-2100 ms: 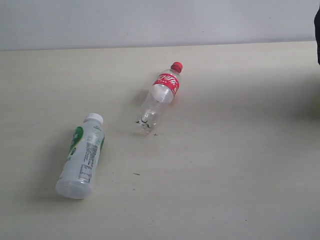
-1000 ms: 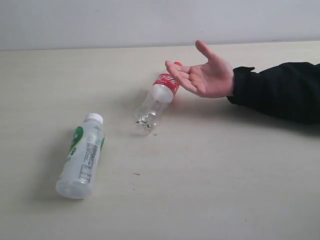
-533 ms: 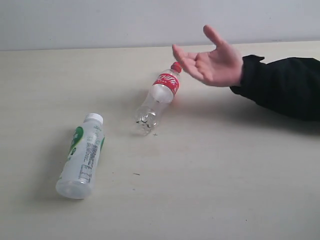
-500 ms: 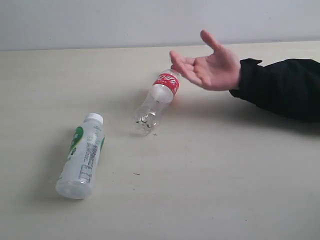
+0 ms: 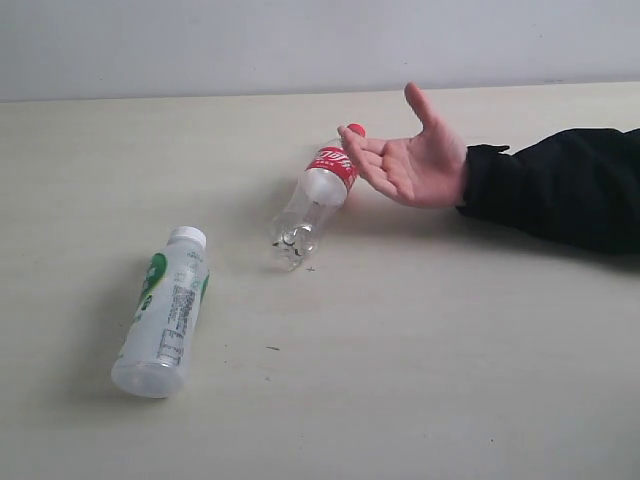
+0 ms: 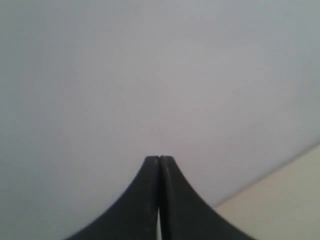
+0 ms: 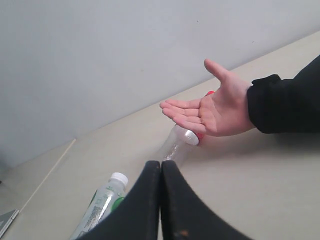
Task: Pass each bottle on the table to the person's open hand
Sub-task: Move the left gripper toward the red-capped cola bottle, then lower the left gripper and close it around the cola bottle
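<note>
Two bottles lie on the table (image 5: 450, 350). The clear bottle with red label and cap (image 5: 318, 194) lies near the middle; the white-green bottle with white cap (image 5: 163, 312) lies at the front left. Both also show in the right wrist view: clear bottle (image 7: 176, 144), white-green bottle (image 7: 102, 204). The person's open hand (image 5: 412, 160), palm up on a black-sleeved arm, hovers just right of the red cap, and shows again as the hand (image 7: 210, 109). My left gripper (image 6: 159, 159) is shut, facing a blank wall. My right gripper (image 7: 161, 164) is shut and empty, short of the clear bottle. The yellow-labelled and fruit-label bottles are out of view.
A pale grey wall (image 5: 300, 45) runs behind the table's far edge. The black sleeve (image 5: 555, 185) stretches in from the right over the table. Neither arm shows in the exterior view. A grey object (image 7: 6, 220) peeks in at the table's side.
The hand came in from the right, rose briefly, and now sits lower beside the red cap. Both bottles stayed put.
</note>
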`<state>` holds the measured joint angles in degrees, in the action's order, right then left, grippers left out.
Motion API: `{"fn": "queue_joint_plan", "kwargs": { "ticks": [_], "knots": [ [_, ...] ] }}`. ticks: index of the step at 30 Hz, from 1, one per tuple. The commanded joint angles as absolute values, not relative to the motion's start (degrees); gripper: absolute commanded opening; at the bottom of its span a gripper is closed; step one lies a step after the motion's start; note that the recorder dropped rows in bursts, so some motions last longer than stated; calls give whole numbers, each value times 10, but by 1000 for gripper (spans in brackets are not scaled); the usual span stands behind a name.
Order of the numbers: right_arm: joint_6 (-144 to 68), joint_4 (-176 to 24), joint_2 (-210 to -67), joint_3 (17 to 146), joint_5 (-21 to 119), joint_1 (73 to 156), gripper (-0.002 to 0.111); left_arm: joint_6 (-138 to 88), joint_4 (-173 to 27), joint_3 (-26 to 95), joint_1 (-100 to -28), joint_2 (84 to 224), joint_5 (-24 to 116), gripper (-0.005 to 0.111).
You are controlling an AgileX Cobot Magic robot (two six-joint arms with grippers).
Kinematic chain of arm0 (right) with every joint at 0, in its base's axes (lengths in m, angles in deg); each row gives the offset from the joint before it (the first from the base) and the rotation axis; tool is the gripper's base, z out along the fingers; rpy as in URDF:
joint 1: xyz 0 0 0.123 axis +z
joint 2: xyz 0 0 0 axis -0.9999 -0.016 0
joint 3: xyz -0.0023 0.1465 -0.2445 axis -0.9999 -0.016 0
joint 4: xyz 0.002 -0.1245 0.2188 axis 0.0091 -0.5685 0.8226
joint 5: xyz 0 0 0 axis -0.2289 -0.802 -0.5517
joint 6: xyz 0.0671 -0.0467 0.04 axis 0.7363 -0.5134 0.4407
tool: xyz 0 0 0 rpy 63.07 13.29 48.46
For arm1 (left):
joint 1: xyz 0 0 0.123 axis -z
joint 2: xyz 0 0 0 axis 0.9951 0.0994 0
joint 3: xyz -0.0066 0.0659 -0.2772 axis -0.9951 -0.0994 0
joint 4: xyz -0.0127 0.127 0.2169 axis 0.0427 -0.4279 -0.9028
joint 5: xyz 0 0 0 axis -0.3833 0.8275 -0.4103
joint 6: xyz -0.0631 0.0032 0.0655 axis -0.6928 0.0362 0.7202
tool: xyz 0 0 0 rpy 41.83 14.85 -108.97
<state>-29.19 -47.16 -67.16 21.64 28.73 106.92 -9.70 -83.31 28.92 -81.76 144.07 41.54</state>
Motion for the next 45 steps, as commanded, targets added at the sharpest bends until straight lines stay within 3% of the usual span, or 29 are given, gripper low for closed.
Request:
{"fn": "queue_joint_plan", "kwargs": {
  "ticks": [1, 7, 12, 14, 18, 20, 26, 45],
  "knots": [
    [-294, -475, -669, 215, 294, 1066, 1, -139, -858, 435, -819, 1554, 173, 0],
    [-294, -475, -669, 215, 294, 1066, 1, -236, -927, 599, -819, 1700, -150, 0],
    [-294, -475, -669, 215, 294, 1066, 1, -231, -796, 634, -802, 1764, -203, 11],
    [-294, -475, -669, 215, 294, 1066, 1, -216, -738, 634, -779, 1789, -201, 26],
    [-294, -476, -669, 215, 294, 1066, 1, -224, -716, 634, -718, 1839, -163, 72],
    [-294, -476, -669, 215, 294, 1066, 1, -244, -716, 634, -685, 1865, -135, 83],
    [-294, -476, -669, 215, 294, 1066, 1, -260, -735, 654, -613, 1940, -105, 84],
    [-294, -476, -669, 215, 294, 1066, 1, -296, -734, 721, -551, 2045, -33, 84]
  ]
}}
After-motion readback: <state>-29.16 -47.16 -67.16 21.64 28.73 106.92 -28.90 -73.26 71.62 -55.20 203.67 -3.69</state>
